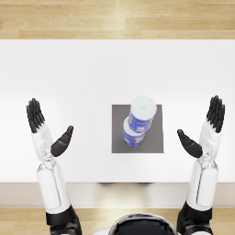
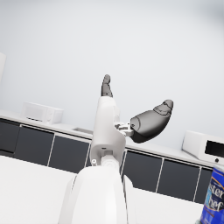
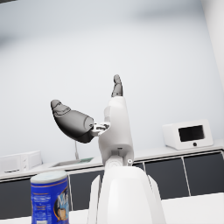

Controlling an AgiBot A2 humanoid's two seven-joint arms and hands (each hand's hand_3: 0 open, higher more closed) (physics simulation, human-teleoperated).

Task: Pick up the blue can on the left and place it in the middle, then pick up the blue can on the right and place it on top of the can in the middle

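I am looking down at a big white table (image 1: pixel 69 69) that fills most of the head view. It is holding everything up so I can reach it.

In the middle of the picture, a bit to the right, a dark gray mat (image 1: pixel 158 137) is lying flat on the table. I think it is marking the middle spot where the cans belong.

My two white arms are coming up from the bottom corners, one on each side of the mat. I am holding them well apart from the cans, so I am not bumping anything.

On the mat the bottom can (image 1: pixel 133 136) is standing up, and the top can (image 1: pixel 142 113) is sitting on it. The top one is showing a bit up and to the right of the bottom one; I cannot tell if that is a real lean. I think the stacking is done.

My left hand (image 1: pixel 46 128) is at the left of the picture, open with the fingers close together and the thumb apart, holding nothing. My right hand (image 1: pixel 204 131) is at the right, also open that way and holding nothing, because the cans are standing by themselves.
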